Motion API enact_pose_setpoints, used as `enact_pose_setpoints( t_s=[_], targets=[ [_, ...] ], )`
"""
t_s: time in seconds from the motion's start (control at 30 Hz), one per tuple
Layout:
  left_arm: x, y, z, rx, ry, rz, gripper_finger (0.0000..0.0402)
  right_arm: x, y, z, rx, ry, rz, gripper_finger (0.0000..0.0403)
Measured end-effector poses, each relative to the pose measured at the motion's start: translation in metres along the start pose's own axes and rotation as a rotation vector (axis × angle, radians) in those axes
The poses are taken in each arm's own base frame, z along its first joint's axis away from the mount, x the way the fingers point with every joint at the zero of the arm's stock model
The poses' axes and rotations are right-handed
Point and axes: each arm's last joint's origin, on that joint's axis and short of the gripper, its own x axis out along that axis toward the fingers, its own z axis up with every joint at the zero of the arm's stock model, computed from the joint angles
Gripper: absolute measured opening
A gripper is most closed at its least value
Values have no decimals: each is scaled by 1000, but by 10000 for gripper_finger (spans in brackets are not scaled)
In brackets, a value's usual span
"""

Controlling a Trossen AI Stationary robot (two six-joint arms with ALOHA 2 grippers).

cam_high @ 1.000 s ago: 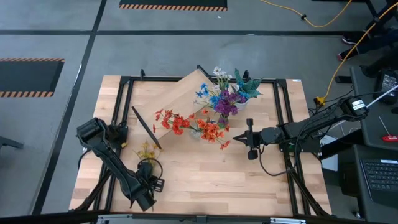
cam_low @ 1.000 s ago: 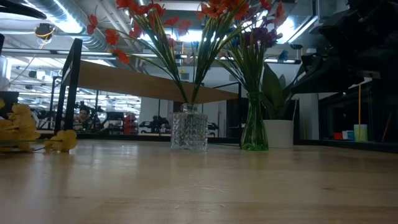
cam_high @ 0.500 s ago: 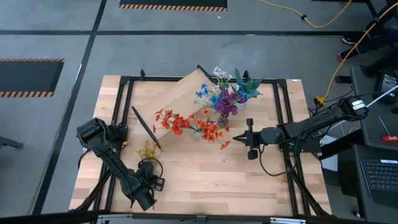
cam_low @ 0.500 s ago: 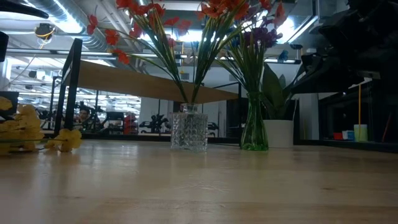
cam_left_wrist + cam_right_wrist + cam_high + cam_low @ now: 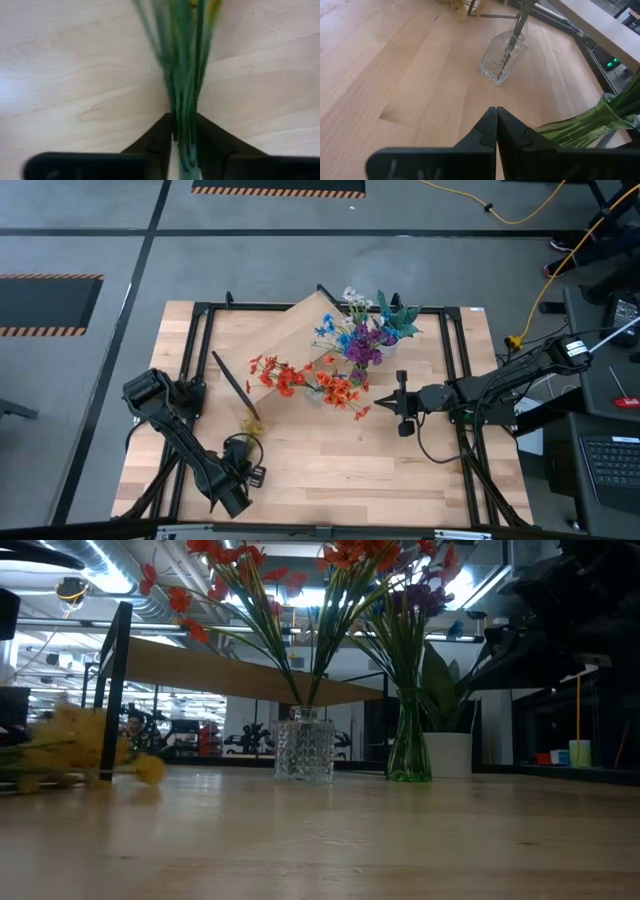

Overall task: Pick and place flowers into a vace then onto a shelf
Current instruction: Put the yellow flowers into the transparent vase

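Observation:
A spray of yellow flowers (image 5: 250,425) (image 5: 85,740) lies low over the near left of the table, with my left gripper (image 5: 241,450) (image 5: 184,131) shut on its green stems. A clear cut-glass vase (image 5: 303,750) (image 5: 503,56) stands at the table's middle and holds red and orange flowers (image 5: 300,380). Behind it, a green glass vase (image 5: 408,745) holds purple and blue flowers (image 5: 358,345). The wooden shelf (image 5: 295,340) (image 5: 220,670) stands slantwise at the far middle. My right gripper (image 5: 402,408) (image 5: 496,112) waits shut, right of the vases. My left gripper pinches the bundle of thin green stems (image 5: 186,107) between its two fingers, toward the stems' bare end. The fingers come steeply from above and lie across the stems. The spray runs out about level just over the table, blooms toward the far side.
A spiky green plant in a white pot (image 5: 447,753) (image 5: 398,318) stands at the far right, beside the green vase. Black frame rails (image 5: 200,360) run along the table's left and right sides. Bare wood (image 5: 340,470) lies along the near edge.
My left gripper has shut on the yellow spray's stems without changing its place. The blooms have swung a little toward the table's right and show blurred.

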Motion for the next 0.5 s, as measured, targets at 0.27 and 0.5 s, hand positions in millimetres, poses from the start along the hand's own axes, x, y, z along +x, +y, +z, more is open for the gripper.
enact_pose_setpoints(
  t_s=[0.27,0.5],
  targets=[
    [-1,-2,-2,2,14,-23,12,0,0,1,-8,-10,-3,7],
    [-15,-19,-9,45,24,-147,8,0,0,1,-10,-12,-3,7]
  ],
)
